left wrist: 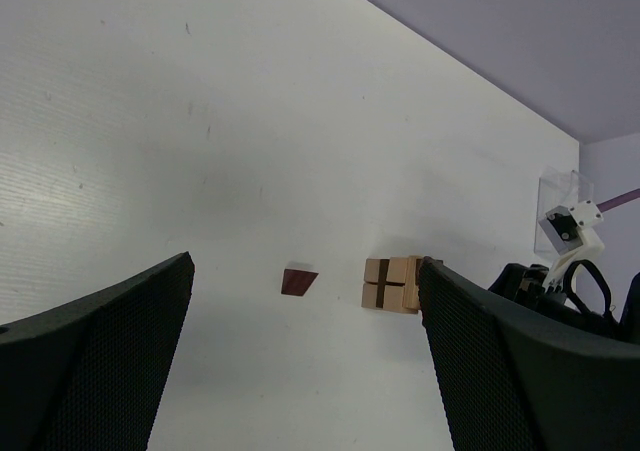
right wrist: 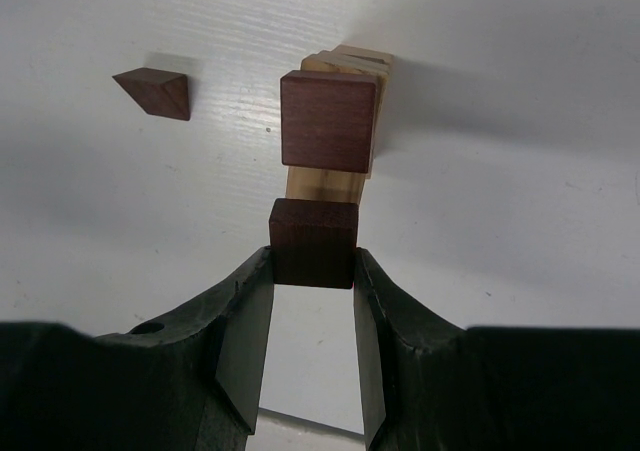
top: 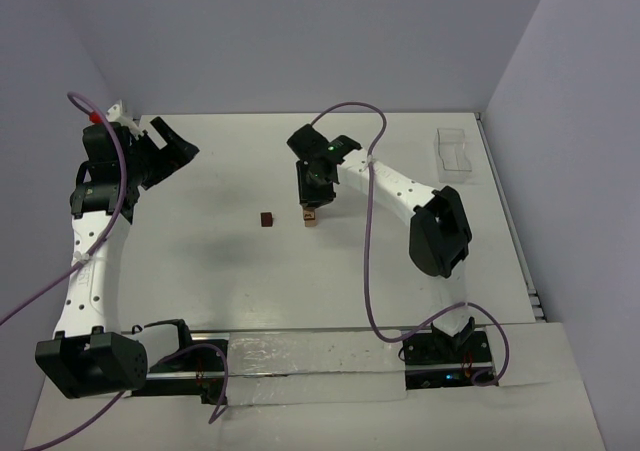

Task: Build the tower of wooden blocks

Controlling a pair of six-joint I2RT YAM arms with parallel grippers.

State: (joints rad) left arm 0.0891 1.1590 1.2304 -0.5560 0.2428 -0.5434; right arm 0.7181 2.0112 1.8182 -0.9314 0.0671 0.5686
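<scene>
The table point(top: 200, 271) is carrying everything. The left gripper point(top: 172, 149) is hanging wide open and empty at the far left, well apart from the work. The right gripper point(right wrist: 312, 263) is much nearer, and its jaws are pressing, partly closed, on a dark brown cube point(right wrist: 312, 239). The clear tray point(top: 458, 153) is lying far to the right, out of the way. The tower point(right wrist: 330, 131) is standing upright just ahead of and below this cube; I cannot tell if they are touching. A loose dark block point(right wrist: 155, 93) is lying to the left, probably not blocking.

Tower point(right wrist: 328, 121): smooth matt wood, tan and reddish-brown. Table point(right wrist: 520, 221) under tower: matt white. Tray point(top: 456, 154) right of tower: clear plastic.
</scene>
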